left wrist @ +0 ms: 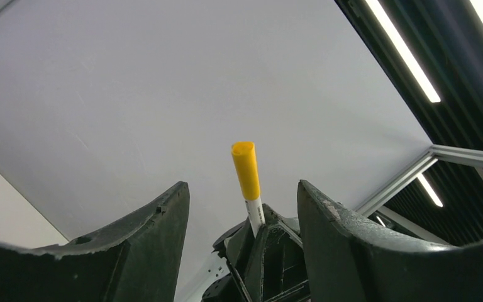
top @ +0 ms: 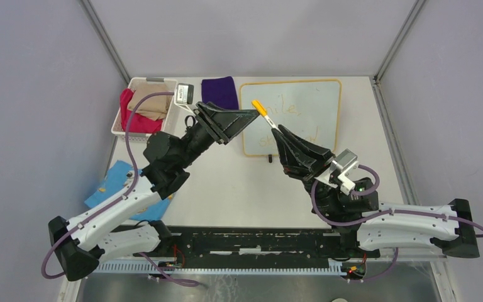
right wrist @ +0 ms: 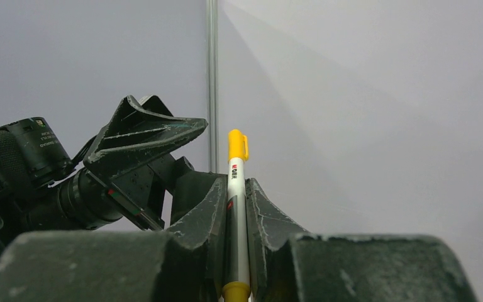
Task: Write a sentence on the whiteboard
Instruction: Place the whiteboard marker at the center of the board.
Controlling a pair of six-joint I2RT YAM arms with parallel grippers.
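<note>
Grey walls all round, with a white table in the middle of the top view. Found the whiteboard lying flat at the upper middle, yellow frame round it. Made out faint orange words on it in two lines, partly hidden by the arm and too pale to read whole. Saw the right gripper over the lower left part of the whiteboard, fingers squeezed tight on a pen, yellow cap end sticking out past the tips. Saw the left gripper at the whiteboard's left edge, just beside the cap, fingers spread wide and holding nothing. Spotted a white basket of red and tan cloths at the upper left, a purple cloth between it and the whiteboard, and a blue cloth at the lower left.
</note>
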